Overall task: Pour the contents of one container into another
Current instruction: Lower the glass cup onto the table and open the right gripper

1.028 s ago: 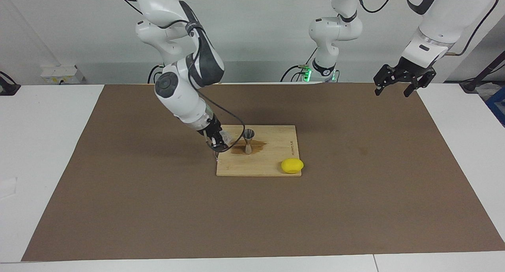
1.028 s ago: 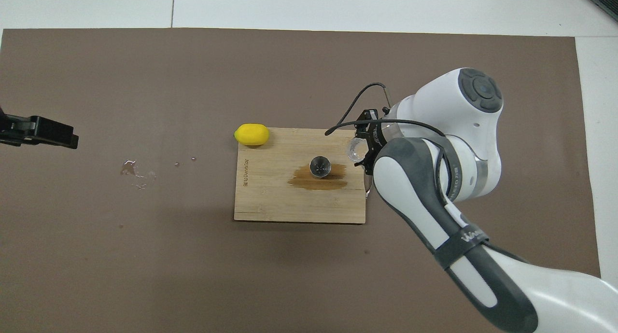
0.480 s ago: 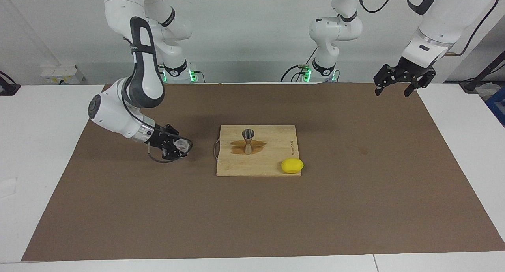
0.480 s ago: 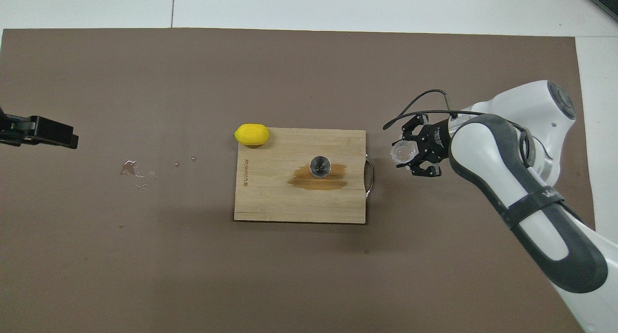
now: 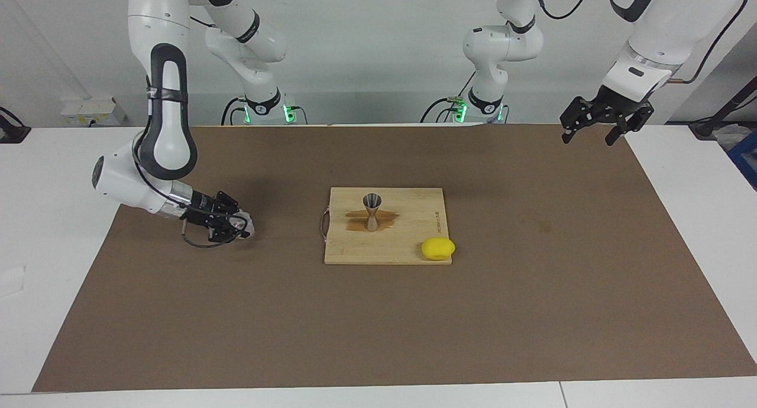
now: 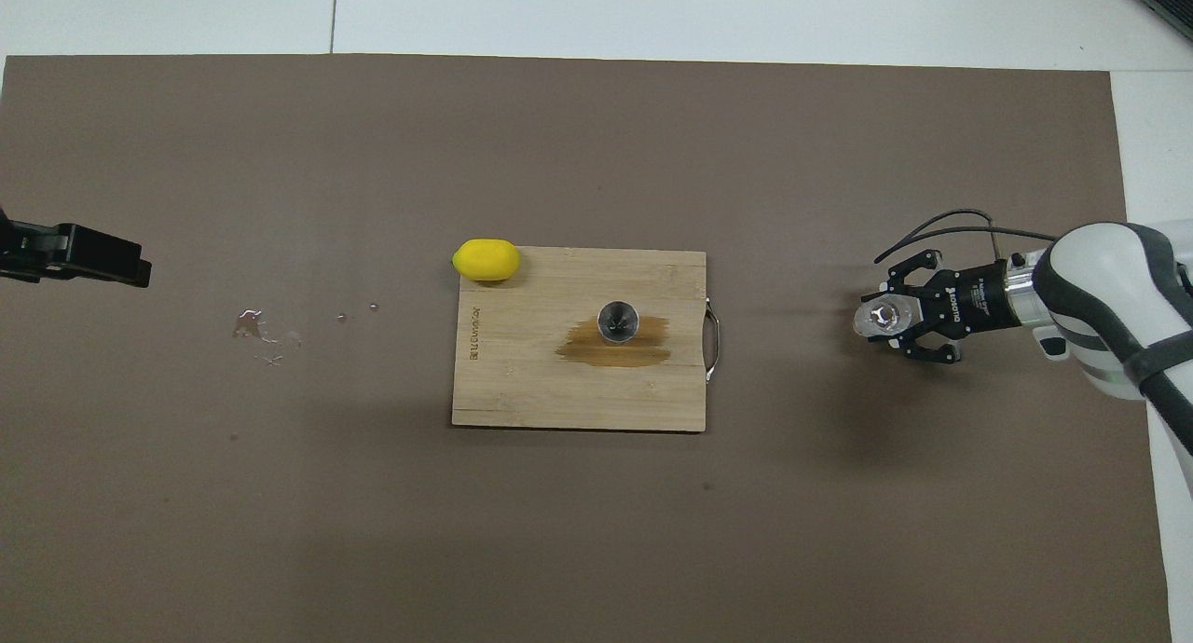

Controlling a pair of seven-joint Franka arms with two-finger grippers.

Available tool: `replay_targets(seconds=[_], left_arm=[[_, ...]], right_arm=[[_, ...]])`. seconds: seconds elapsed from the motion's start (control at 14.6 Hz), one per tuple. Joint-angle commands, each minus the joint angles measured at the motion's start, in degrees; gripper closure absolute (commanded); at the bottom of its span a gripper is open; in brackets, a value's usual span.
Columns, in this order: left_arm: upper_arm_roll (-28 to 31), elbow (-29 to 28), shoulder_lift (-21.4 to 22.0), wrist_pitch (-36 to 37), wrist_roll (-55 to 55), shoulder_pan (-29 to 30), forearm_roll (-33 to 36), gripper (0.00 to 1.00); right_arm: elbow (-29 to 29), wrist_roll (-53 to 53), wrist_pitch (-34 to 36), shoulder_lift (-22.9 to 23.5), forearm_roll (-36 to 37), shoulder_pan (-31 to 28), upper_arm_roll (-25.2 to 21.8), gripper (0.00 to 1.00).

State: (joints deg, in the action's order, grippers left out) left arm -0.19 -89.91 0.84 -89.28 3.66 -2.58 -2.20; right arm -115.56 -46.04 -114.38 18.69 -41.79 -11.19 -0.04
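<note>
My right gripper [image 5: 239, 226] [image 6: 885, 317] is shut on the small clear glass cup [image 5: 248, 226] [image 6: 877, 316]. It holds the cup low over the brown mat, off the board toward the right arm's end of the table. The silver hourglass jigger [image 5: 372, 211] [image 6: 617, 321] stands upright on the wooden cutting board [image 5: 408, 230] [image 6: 541, 382], on a dark wet stain [image 6: 643, 345]. My left gripper [image 5: 591, 137] [image 6: 130, 263] waits open and empty, raised over the mat at the left arm's end.
A yellow lemon [image 5: 438, 248] [image 6: 486, 259] lies at the board's corner farthest from the robots, toward the left arm's end. Small water drops [image 6: 261, 326] sit on the mat between the board and the left gripper. A metal handle [image 6: 716, 343] sticks out of the board's edge.
My right gripper has carried the glass cup away from beside the jigger, off the board and out over the mat toward the right arm's end. The left arm and jigger have not moved.
</note>
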Motion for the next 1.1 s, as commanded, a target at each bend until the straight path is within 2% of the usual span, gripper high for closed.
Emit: replay_targets(seconds=[0.0,0.14,0.27,0.55,0.89,1.03], left_arm=[[0.10,0.97,-0.14,0.77,-0.67,0.03,0.61,0.00],[0.10,0.88,-0.14,0.77,-0.67,0.03,0.61,0.00],[0.10,0.88,-0.14,0.77,-0.67,0.03,0.61,0.00],[0.10,0.88,-0.14,0.69,-0.67,0.03,0.61,0.00],[0.10,0.97,-0.14,0.77,-0.67,0.03,0.61,0.00],[0.10,0.97,-0.05,0.69,-0.67,0.03,0.61,0.00]], right_arm=[[-0.98,2.18,-0.23,-0.41,-1.90,-1.20,0.39,0.64],[-1.25,1.92,-0.41,-1.02,-1.63,-1.55,0.30,0.32],[-1.60,1.92,-0.41,-1.46,-1.19,-1.73,0.04,0.19],[-2.13,1.92,-0.41,-4.01,1.52,-2.08,-0.05,0.06],[-3.98,2.01,-0.41,-5.68,1.97,-3.31,-0.05,0.05],[-3.98,1.92,-0.23,-8.39,3.37,-3.31,-0.05,0.02]])
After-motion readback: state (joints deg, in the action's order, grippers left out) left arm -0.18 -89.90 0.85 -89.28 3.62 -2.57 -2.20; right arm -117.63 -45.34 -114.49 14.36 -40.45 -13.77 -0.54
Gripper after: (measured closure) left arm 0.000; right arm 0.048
